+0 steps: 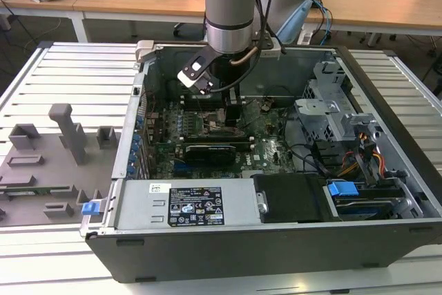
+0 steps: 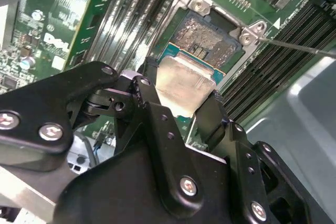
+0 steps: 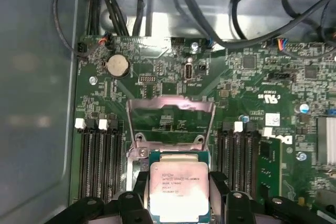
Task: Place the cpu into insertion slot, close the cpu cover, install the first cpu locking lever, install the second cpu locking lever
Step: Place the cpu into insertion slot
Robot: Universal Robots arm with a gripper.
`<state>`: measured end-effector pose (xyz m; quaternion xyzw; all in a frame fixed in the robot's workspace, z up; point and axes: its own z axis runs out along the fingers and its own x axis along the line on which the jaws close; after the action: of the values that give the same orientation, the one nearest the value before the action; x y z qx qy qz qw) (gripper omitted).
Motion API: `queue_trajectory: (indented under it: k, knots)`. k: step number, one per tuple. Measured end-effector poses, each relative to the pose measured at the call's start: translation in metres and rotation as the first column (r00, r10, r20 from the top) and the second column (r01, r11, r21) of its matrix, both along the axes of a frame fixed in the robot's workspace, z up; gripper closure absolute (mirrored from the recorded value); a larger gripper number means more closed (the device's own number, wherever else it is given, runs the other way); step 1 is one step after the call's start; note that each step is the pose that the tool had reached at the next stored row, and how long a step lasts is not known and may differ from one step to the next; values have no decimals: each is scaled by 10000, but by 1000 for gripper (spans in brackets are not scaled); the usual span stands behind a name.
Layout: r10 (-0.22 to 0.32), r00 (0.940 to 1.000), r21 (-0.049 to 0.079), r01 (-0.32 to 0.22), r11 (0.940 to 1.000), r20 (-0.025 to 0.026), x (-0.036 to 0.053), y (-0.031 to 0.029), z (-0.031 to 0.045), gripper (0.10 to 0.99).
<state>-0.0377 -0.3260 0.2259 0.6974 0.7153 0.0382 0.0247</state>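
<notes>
Open computer case (image 1: 276, 240) lying flat. Gripper (image 1: 233, 119) hanging over green motherboard (image 1: 271, 147), 1 o'clock from long black card (image 1: 214, 151) in exterior view. Cpu cover (image 3: 170, 102) standing open. Fingers (image 2: 149, 90) squeezing cpu (image 3: 178, 187), which is hanging just over insertion slot (image 2: 207, 35), likely not sitting in yet. All four steps waiting.

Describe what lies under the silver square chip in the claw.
The metal-rimmed square black socket: its dark centre partly shows beyond the silver square chip; the part beneath chip and claw is hidden.
</notes>
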Motion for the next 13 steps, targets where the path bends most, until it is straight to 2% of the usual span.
queue_trajectory:
  k: [9, 13]
  knots:
    - [1, 10000, 1, -1, 10000, 0, -71, 64, -142, 545]
    - [0, 10000, 1, 0, 10000, -2, -79, 87, -173, 545]
